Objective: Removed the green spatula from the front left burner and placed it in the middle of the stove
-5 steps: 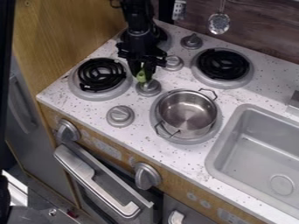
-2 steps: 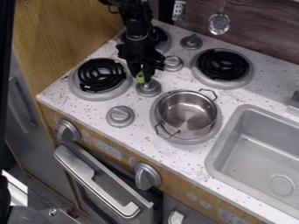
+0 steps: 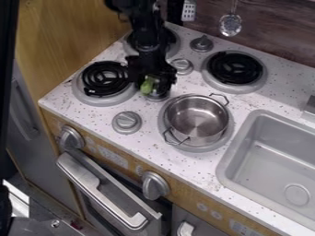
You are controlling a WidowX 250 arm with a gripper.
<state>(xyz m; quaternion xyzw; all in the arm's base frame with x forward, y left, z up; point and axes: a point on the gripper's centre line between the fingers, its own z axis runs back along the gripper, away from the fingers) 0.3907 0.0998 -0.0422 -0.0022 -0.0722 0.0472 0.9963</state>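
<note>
My fingers are opening around the green spatula, its green part showing at their left side. I am releasing it at the middle of the stove, between the near left burner and the steel pot, just above a grey knob.

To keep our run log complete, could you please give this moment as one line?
gripper: over stove, beside front left burner | green spatula: at gripper | metal pot: on front right burner
</note>
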